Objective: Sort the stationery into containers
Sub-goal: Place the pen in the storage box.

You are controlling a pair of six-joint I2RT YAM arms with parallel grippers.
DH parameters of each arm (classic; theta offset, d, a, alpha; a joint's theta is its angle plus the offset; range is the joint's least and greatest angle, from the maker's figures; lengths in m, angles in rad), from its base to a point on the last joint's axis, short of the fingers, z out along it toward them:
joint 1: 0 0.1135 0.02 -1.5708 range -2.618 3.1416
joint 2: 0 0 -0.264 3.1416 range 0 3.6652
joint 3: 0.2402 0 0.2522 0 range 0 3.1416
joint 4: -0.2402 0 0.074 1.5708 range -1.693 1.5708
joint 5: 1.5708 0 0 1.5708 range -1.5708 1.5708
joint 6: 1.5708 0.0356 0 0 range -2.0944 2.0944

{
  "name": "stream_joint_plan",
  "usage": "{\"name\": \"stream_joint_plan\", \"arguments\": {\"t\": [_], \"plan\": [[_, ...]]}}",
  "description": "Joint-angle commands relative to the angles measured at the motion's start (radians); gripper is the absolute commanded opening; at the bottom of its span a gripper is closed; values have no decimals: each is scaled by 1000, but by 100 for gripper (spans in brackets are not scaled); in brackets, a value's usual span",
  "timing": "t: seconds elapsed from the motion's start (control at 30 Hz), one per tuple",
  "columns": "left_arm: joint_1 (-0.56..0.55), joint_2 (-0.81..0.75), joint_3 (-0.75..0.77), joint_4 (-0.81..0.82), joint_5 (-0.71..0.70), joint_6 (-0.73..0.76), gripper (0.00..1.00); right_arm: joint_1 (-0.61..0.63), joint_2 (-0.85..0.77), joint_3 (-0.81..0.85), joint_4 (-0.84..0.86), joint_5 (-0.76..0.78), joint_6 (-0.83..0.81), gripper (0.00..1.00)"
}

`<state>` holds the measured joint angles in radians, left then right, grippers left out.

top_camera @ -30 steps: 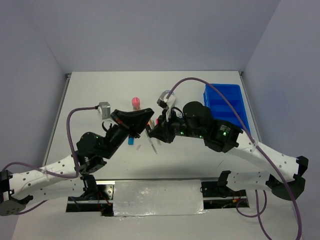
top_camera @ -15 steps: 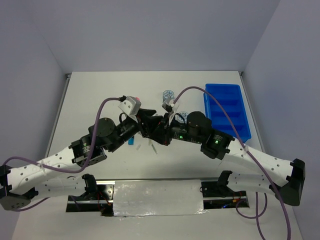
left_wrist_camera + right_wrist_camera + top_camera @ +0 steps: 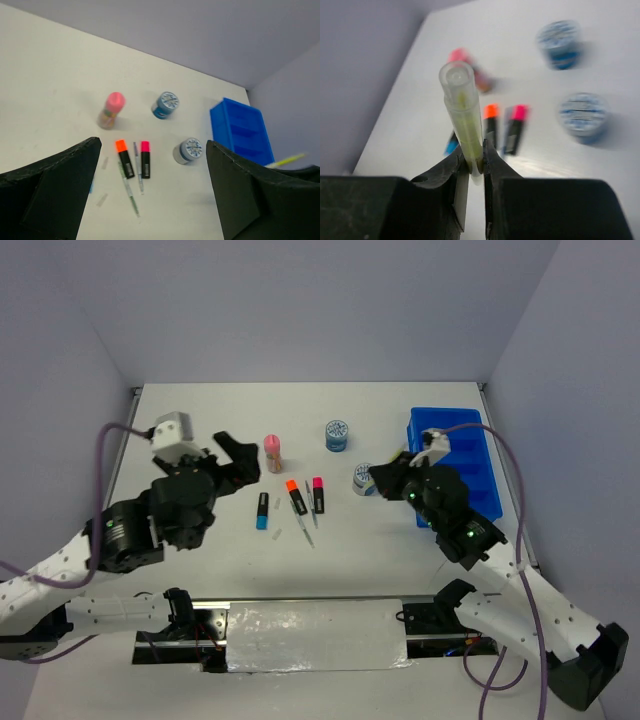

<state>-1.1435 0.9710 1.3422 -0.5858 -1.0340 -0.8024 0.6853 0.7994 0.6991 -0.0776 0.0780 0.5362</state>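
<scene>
Pen (image 3: 462, 112), pale yellow-green and see-through, stands up between the fingers of the right claw (image 3: 474, 161), which is pinched narrow on its lower end only; most of its length sticks out free beyond the fingertips. That claw hangs above the worktop (image 3: 200, 410). The tray (image 3: 455, 440) is just to its right and slightly beyond it, and one roll (image 3: 365, 478) sits just beside it on the left. The other roll (image 3: 338, 433) lies farther out and to the left.

Left claw (image 3: 238, 458) is spread wide and holds nothing. Ahead of it and to its right stand the tube (image 3: 272, 450), then the orange (image 3: 296, 497), pink (image 3: 318, 494) and blue (image 3: 261, 510) highlighters, with two thin pens (image 3: 305, 527) lying close by them. All of these are on the worktop, none in the tray.

Main risk, as I judge it, is the grip. With so short a hold on a smooth round barrel, a quick swing toward the tray could let the pen pivot or slide out before it is over a compartment. A long free end could also catch the tray's wall or a divider, so the pen ends up propped across two compartments instead of lying in one. A low or leftward move of the right claw could knock the nearby roll and send it rolling. The two arms are well apart, so a clash between them looks unlikely.
</scene>
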Motion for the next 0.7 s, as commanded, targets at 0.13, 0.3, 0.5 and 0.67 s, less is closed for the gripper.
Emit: {"name": "stream_joint_plan", "arguments": {"t": [0.13,0.3,0.5,0.67], "plan": [[2,-289,-216,-198,-74,-78,99,-514,-59,-35,-300,362,220,0],[2,-318,-310,-247,41,-60,99,-678,43,-73,-243,400,320,0],[2,-218,-336,-342,106,-70,99,-716,96,-84,-232,445,383,0],[2,-199,-371,-276,164,-40,99,-716,73,-148,-217,474,462,0]]}}
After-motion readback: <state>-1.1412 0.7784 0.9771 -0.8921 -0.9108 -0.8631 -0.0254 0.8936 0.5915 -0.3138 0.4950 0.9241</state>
